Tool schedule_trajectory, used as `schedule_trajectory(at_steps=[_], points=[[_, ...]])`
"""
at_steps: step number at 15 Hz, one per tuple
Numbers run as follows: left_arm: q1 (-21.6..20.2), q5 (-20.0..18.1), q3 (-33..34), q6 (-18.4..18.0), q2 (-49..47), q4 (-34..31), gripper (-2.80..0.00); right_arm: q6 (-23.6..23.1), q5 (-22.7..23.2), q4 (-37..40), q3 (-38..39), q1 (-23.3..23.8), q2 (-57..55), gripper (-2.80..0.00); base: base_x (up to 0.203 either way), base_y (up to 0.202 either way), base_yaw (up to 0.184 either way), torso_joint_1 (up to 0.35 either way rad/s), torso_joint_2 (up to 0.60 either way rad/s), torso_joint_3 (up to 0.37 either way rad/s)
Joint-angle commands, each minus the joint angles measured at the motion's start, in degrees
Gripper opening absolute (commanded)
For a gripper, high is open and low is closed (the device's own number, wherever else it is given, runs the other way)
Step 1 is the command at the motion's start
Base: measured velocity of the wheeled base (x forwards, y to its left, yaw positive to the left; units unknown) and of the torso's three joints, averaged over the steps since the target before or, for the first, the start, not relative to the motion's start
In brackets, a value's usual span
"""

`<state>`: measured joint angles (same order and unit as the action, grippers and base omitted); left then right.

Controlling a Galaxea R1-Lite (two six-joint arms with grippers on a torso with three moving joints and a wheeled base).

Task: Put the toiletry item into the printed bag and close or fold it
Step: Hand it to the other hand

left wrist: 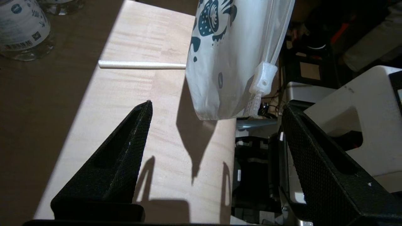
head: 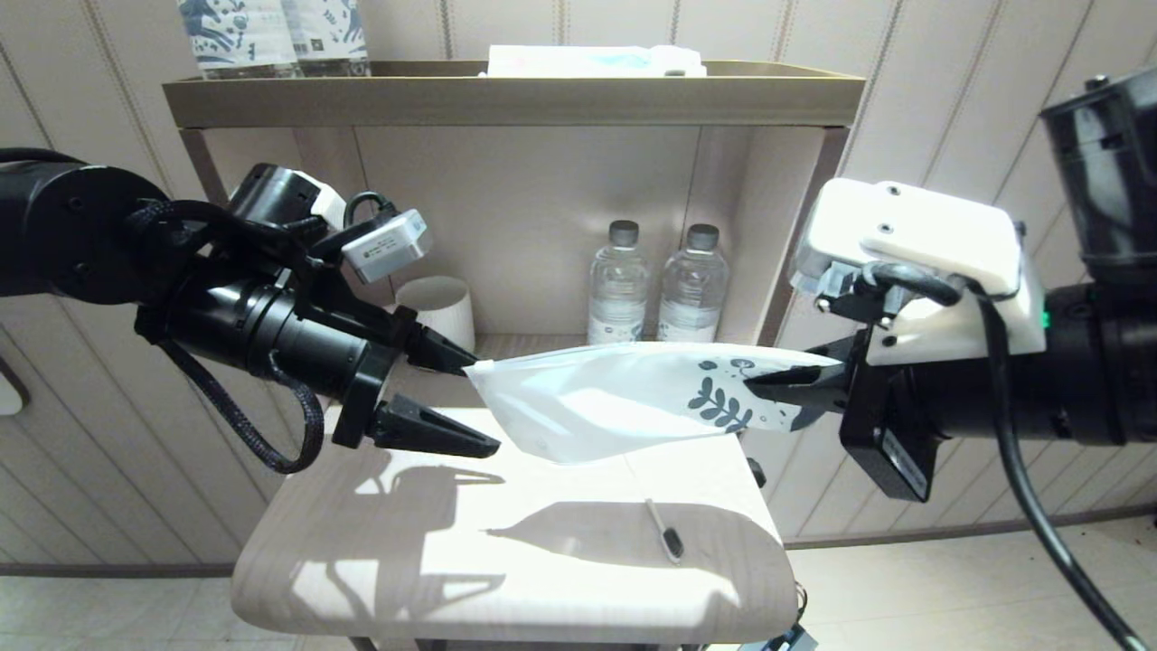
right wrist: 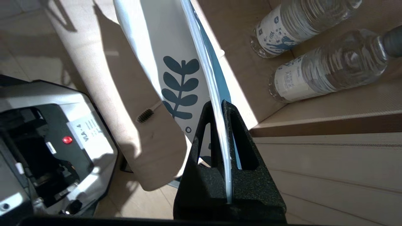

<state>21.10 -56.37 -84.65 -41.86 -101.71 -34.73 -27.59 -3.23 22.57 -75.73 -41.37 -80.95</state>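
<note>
The printed bag hangs level in the air above the small table, leaf prints at its right end. My right gripper is shut on that printed end, and the bag's edge runs between its fingertips. At the bag's plain left end, my left gripper is open with the bag corner just off its upper fingertip. In the left wrist view the bag hangs ahead of the spread gripper. The toiletry item lies on the table under the bag; its stick and bristled head show.
The light wooden table has a rounded front edge. Behind it, a shelf niche holds two water bottles and a white cup. Patterned bottles and a flat box sit on the shelf top.
</note>
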Motion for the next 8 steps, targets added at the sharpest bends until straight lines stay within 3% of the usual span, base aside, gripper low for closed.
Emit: schedule_trajectory(at_steps=[1, 8], points=[[-0.10, -1.11, 0.36, -0.24, 0.02, -0.16, 0.00, 0.97, 0.96, 0.10, -0.47, -0.11, -0.50, -2.80, 0.000, 0.000, 0.000, 0.000, 0.00, 0.000], [0.26, -3.31, -0.60, 0.11, -0.51, -0.08, 0.00, 2.45, 2.53, -2.18, -0.47, -0.20, -2.19, -2.80, 0.000, 0.000, 0.000, 0.000, 0.00, 0.000]])
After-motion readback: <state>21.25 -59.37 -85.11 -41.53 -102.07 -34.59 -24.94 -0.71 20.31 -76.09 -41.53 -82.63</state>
